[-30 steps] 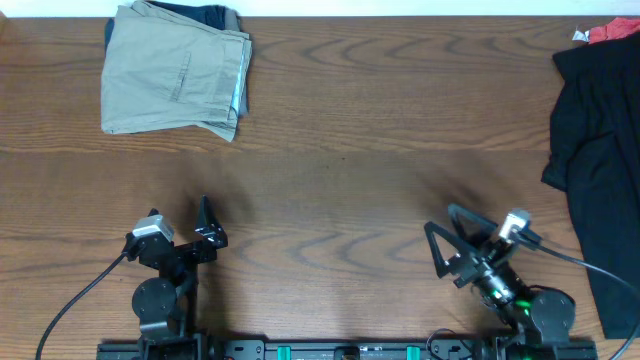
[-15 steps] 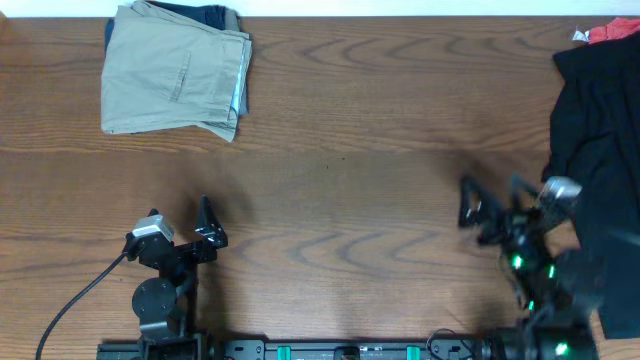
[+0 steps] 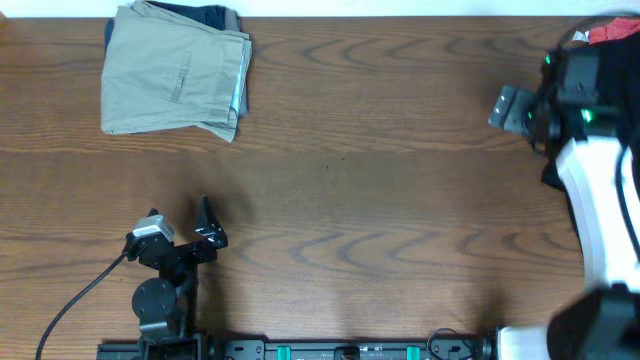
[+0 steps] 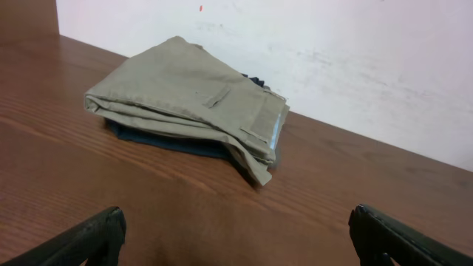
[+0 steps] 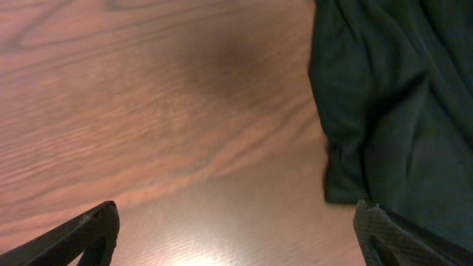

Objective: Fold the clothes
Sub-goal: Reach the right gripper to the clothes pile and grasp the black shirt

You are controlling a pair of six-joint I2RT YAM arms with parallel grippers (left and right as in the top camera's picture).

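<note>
Black garment [image 5: 392, 96]: crumpled at the table's [image 3: 350, 180] far right edge (right arm overhangs it).
Right jaws: spread wide, empty, over bare wood beside its edge.
Left jaws: spread wide, empty, facing folded khaki trousers [image 3: 175, 70].

The counter [image 3: 380, 200] is brown wood with wavy grain running lengthwise and faint straight seams between its boards. It fills nearly the whole overhead view. A white wall [image 4: 369, 59] runs along its far edge and shows from above only as a thin pale strip. In the left wrist view the wall is plain, matte and a little scuffed, with a small red speck [image 4: 200, 9] near the top, and it meets the counter directly. The light is soft and even. The counter has a slight sheen, and a bright glare patch [image 5: 196, 255] lies on it low in the right wrist view.
</note>
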